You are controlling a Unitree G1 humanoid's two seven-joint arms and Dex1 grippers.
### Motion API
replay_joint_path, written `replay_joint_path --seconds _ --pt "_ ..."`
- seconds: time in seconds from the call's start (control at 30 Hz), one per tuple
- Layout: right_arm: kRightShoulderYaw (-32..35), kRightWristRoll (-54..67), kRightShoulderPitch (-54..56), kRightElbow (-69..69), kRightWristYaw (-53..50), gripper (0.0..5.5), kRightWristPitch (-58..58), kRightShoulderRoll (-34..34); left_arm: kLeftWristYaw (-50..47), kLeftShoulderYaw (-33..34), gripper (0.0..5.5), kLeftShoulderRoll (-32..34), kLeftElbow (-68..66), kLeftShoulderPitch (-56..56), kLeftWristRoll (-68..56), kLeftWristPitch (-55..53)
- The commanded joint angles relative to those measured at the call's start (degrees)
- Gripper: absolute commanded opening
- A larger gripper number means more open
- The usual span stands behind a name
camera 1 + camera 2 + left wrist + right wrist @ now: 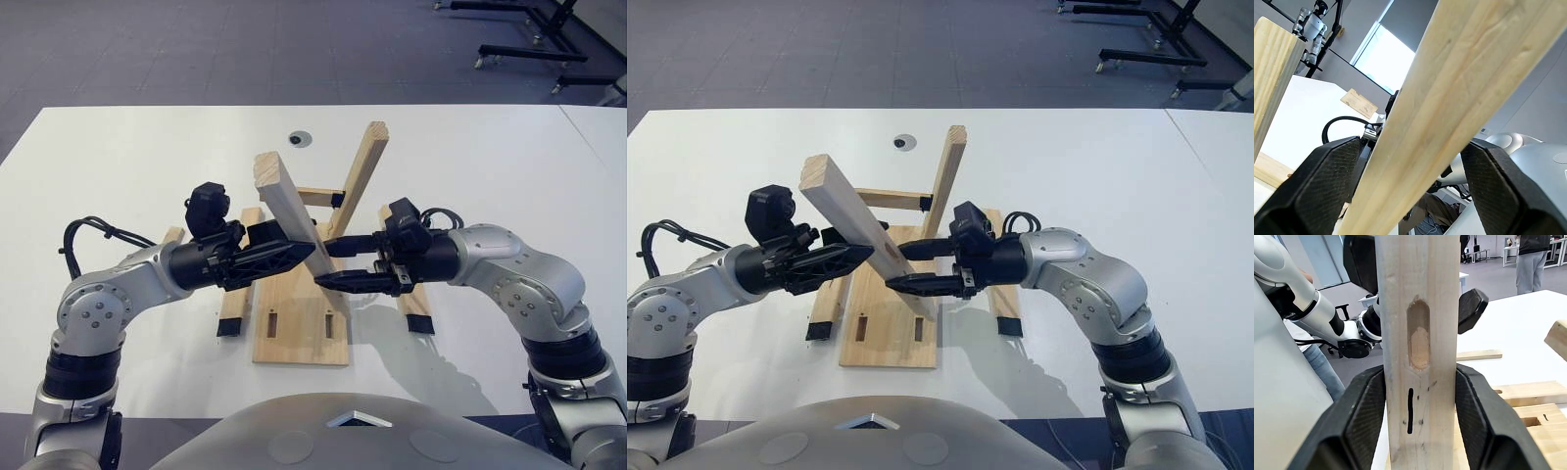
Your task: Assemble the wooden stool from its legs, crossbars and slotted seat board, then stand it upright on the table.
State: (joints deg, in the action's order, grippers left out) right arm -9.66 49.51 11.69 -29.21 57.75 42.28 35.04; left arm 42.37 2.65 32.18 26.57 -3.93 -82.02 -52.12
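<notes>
The weak spot is the single grip itself: only one arm clamps the stick, so if it drives the pale square-section wooden leg (279,191) down at a slightly wrong angle, I judge it could twist in the pads, bind at the slot mouth, or lever the flat pale slotted seat board (299,338) across the white table (127,157). A knock sideways could also topple the second wooden leg (362,166), which stands tilted just behind with a short wooden crossbar (315,196) plugged into it. The left gripper (306,247) is part open, its black textured pads (1327,181) on either side of the leg without gripping it. The right gripper (323,262) grips the same leg lower down, jaws narrower, pads (1366,421) pressed to both sides just below an oval mortise (1419,335). The leg leans steeply, top toward the robot's left, foot at the seat board by its near slots; whether it has entered one I cannot tell. Two wooden bars with black ends (233,311) (411,299) flank the board, flat on the table.
</notes>
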Motion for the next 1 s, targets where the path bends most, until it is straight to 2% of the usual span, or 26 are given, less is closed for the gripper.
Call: replay_joint_path --seconds 0.03,0.5,0.73,1.0 --pt "-0.8 0.3 0.0 -0.6 -0.6 2.02 1.0 -0.4 0.5 0.2 3.62 0.7 0.0 -0.3 1.2 -0.4" --pt "-2.2 -0.1 0.6 1.1 -2.4 2.02 3.3 -1.8 0.3 0.1 3.62 0.3 -0.4 -1.5 1.2 -1.4" --pt "-1.9 -0.4 0.8 1.2 -3.6 2.02 3.8 -2.2 0.1 -0.1 2.65 0.0 -0.7 -2.0 0.9 -1.5" --pt "-0.8 0.5 1.4 1.3 -3.6 2.02 3.3 -2.6 1.2 -0.2 2.51 0.7 -0.6 -2.4 1.7 -1.7"
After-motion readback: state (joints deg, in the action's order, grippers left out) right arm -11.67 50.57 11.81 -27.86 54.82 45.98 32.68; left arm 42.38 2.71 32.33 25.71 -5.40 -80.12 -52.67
